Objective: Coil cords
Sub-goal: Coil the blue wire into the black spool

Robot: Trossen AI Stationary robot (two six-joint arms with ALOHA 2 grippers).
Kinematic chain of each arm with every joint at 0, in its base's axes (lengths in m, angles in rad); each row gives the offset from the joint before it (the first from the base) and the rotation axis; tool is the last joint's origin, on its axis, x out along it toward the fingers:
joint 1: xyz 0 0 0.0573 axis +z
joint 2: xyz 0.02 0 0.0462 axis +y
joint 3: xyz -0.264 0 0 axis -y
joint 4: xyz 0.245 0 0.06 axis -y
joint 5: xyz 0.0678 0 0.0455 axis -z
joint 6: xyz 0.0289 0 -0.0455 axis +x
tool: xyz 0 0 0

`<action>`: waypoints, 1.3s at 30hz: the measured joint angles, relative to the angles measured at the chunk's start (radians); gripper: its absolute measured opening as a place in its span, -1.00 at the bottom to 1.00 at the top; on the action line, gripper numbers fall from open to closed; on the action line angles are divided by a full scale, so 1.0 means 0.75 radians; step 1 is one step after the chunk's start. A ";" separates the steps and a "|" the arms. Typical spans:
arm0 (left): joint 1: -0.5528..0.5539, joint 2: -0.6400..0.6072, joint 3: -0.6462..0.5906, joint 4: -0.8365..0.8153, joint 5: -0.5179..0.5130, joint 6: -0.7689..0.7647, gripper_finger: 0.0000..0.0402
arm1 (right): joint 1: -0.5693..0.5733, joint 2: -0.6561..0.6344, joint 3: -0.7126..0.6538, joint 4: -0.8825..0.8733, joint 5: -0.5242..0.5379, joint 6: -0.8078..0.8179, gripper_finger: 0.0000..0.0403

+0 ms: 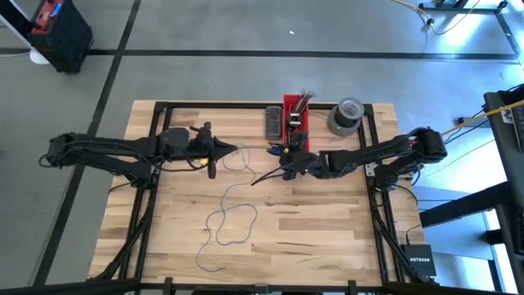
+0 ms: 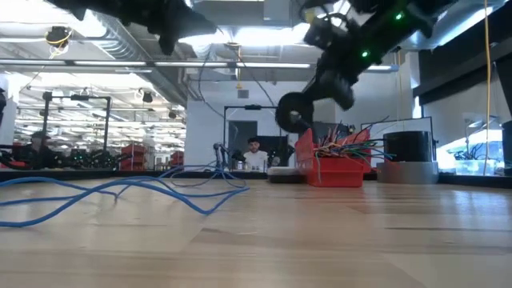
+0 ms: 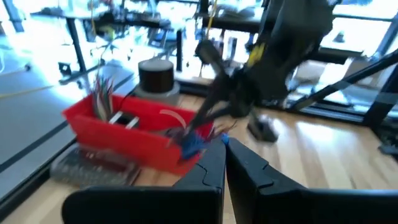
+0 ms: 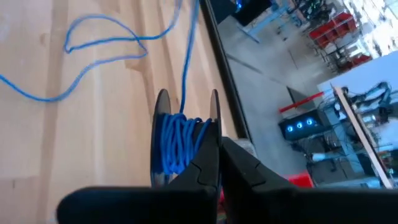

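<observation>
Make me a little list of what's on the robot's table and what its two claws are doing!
table: wooden top
blue cord: loose loops across the table, some turns wound on a spool
left gripper: shut, over the table's left part
right gripper: shut, near the middle, at the spool
red bin: at the far edge, holds short coloured wires
tape roll: grey, beside the red bin

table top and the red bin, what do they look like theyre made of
The table top looks like wood: pale butcher-block planks with visible grain and seams, a fairly matte finish. The red bin looks like moulded plastic, judging by its even, saturated colour and smooth, slightly glossy walls, though painted metal cannot be ruled out.
</observation>
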 joint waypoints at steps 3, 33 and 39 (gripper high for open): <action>-0.021 0.012 -0.001 0.071 -0.001 0.005 -0.99 | 0.002 0.056 0.000 0.067 0.012 -0.019 -0.96; -0.044 0.537 0.140 0.314 0.045 0.050 -0.99 | -0.157 0.056 -0.001 0.638 -0.266 0.337 -0.96; 0.000 0.591 0.140 0.301 0.044 0.046 -0.99 | -0.157 -0.030 -0.001 0.630 -0.305 0.333 -0.96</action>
